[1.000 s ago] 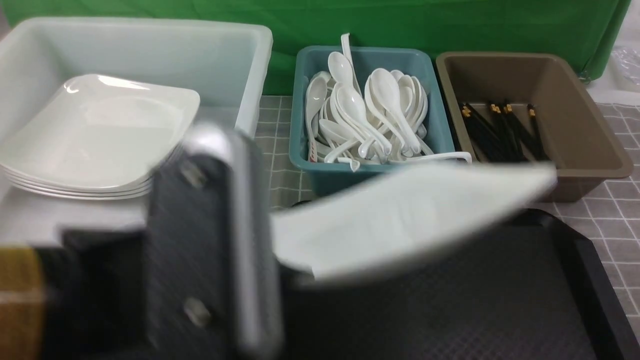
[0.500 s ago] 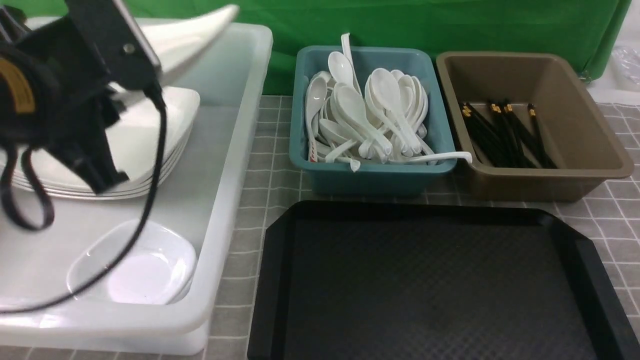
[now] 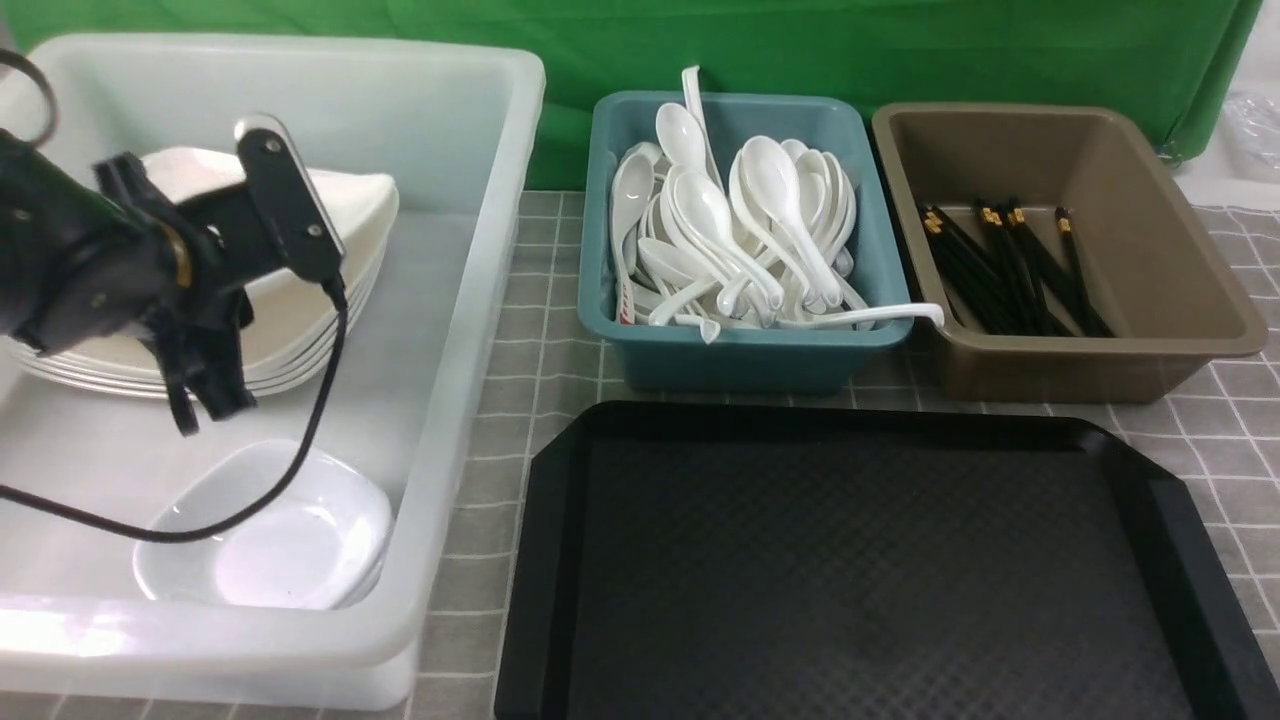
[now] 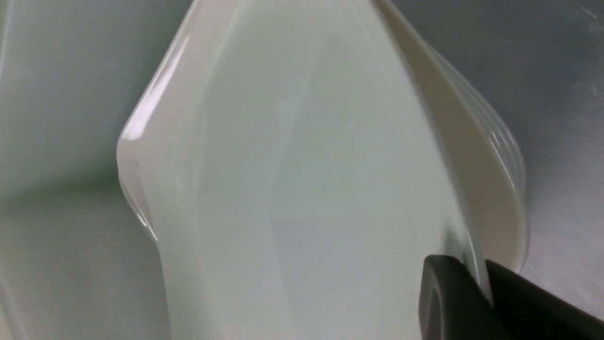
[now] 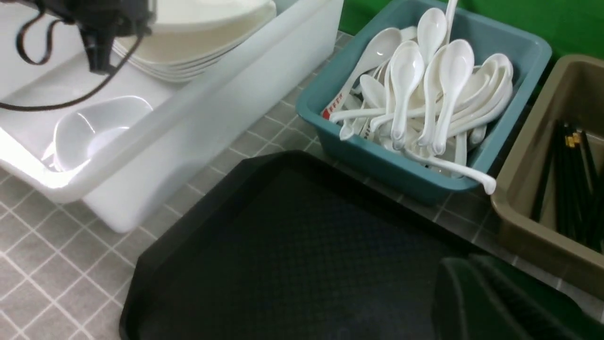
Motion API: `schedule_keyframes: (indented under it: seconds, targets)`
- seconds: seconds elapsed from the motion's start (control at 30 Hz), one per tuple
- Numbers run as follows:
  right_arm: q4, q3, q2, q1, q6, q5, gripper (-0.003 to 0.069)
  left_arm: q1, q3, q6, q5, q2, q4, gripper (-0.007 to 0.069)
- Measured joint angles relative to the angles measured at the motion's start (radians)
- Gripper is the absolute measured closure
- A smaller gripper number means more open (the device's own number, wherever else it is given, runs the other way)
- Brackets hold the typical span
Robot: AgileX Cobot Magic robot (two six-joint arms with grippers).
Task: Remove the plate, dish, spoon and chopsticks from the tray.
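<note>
Desk [image 3: 560, 300]: covered with grey checked cloth, carries three tubs and the tray.
White tub [image 3: 480, 280]: stands on the robot's left side, holds a pile of plates [image 3: 300, 340] and the dish.
Tray [image 3: 860, 580]: lies on the desk, in front of the teal and brown tubs, just beside the white tub.
Brown tub [image 3: 1150, 230]: at far right, touches the teal tub.
Teal tub [image 3: 750, 355]: between the white and brown tubs.
Plate [image 4: 302, 179]: on top of the pile in the white tub; cannot tell if fully resting.
Left claw [image 4: 479, 278]: closed on the plate's rim.
Right claw [image 5: 465, 283]: closed, grips nothing visible, hangs over the tray's near right part.
Dish [image 3: 270, 535]: in the white tub, in front of the pile.
Chopsticks [image 3: 1010, 265]: lie in the brown tub.
Spoons [image 3: 740, 230]: heaped in the teal tub.
</note>
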State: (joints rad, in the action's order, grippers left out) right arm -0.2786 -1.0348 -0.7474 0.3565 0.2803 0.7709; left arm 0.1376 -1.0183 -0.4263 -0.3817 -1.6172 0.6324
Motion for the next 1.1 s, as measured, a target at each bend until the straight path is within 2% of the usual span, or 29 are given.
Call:
schedule_keyframes:
  seconds: [0.17,0.3,0.37,0.53,0.63,0.77,0.83,0.9,0.93,0.97,1.03,1.07,1.1]
  targets:
    - [0.0,0.0,0.0,0.0,0.0,0.041,0.0633,0.0,-0.019,0.083,0.025,-0.057,0.025,0.0594]
    - [-0.001,0.0,0.0,0.0,0.0,0.087,0.0633,0.0,-0.022,0.089,0.029,-0.059,0.027,0.0556]
    - [-0.003,0.0,0.0,0.0,0.0,0.102,0.0633,0.0,-0.022,0.089,0.022,-0.059,0.028,0.0489]
    - [-0.006,0.0,0.0,0.0,0.0,0.105,0.0629,0.0,-0.022,0.12,-0.017,-0.026,-0.018,0.0253]
    - [-0.007,0.0,0.0,0.0,0.0,0.105,0.0629,0.0,-0.023,0.127,-0.074,0.055,-0.133,0.0101]
    - [-0.007,0.0,0.0,0.0,0.0,0.104,0.0629,0.0,-0.024,0.131,-0.13,0.165,-0.315,0.0003]
    - [-0.008,0.0,0.0,0.0,0.0,0.104,0.0629,0.0,-0.024,0.131,-0.134,0.26,-0.45,-0.0008]
    - [-0.008,0.0,0.0,0.0,0.0,0.104,0.0629,0.0,-0.024,0.128,-0.128,0.321,-0.526,-0.0003]
    - [-0.008,0.0,0.0,0.0,-0.001,0.104,0.0629,0.0,-0.024,0.11,-0.124,0.411,-0.632,0.0029]
    - [-0.008,0.0,0.0,0.0,-0.001,0.104,0.0629,0.0,-0.024,0.11,-0.124,0.424,-0.646,0.0037]
    - [-0.008,0.0,0.0,0.0,-0.002,0.109,0.0624,0.0,-0.007,0.051,-0.085,0.6,-0.814,0.0197]
    - [-0.008,0.0,0.0,0.0,-0.002,0.111,0.0624,0.0,0.0,0.046,-0.08,0.629,-0.838,0.0212]
    - [-0.008,0.0,0.0,0.0,-0.002,0.113,0.0623,0.0,0.023,0.013,-0.051,0.699,-0.896,0.0293]
